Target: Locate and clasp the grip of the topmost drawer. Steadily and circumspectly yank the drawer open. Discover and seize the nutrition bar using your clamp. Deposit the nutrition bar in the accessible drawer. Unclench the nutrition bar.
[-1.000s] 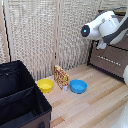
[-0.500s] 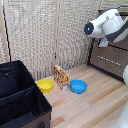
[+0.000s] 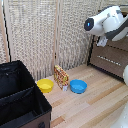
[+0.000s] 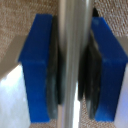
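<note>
In the wrist view my clamp [image 4: 74, 67] is shut on the silver bar handle [image 4: 73, 30] of the topmost drawer. The blue fingers [image 4: 36, 65] and their dark pads press the handle from both sides. In the exterior view the white arm [image 3: 107, 22] reaches to the top of the dark brown dresser [image 3: 111, 61] on the exterior view's right, and the clamp [image 3: 103, 42] is partly hidden there. The nutrition bar [image 3: 61, 77], an orange-yellow speckled packet, stands upright on the wooden floor between two bowls, far from the clamp.
A yellow bowl [image 3: 45, 85] and a blue bowl [image 3: 78, 86] flank the bar. A large black bin [image 3: 20, 100] fills the near corner on the exterior view's left. A woven screen [image 3: 45, 35] closes off the back.
The arm has hardly moved. The bar and bowls have not moved.
</note>
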### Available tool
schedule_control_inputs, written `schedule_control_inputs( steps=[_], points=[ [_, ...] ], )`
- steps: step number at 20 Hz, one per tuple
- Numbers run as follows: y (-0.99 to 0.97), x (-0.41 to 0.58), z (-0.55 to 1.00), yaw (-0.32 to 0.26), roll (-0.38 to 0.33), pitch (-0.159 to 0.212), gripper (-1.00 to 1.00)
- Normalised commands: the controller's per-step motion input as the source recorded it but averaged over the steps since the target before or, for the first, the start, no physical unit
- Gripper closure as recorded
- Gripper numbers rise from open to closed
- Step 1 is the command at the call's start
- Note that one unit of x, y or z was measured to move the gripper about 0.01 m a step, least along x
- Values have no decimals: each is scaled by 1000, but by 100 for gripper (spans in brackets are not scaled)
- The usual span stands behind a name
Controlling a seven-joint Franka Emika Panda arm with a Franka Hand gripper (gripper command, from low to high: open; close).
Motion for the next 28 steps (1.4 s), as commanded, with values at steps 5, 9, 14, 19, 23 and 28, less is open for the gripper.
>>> schedule_control_inputs(
  steps=[5, 9, 14, 19, 23, 28],
  points=[
    [789, 208, -7, 0, 233, 60, 100],
    [897, 81, -46, 0, 153, 19, 100],
    [950, 35, -13, 3, 58, 0, 100],
    [303, 139, -6, 6, -12, 8, -100],
    [-66, 264, 0, -8, 35, 49, -100],
    [39, 299, 90, 8, 5, 7, -100]
  ],
)
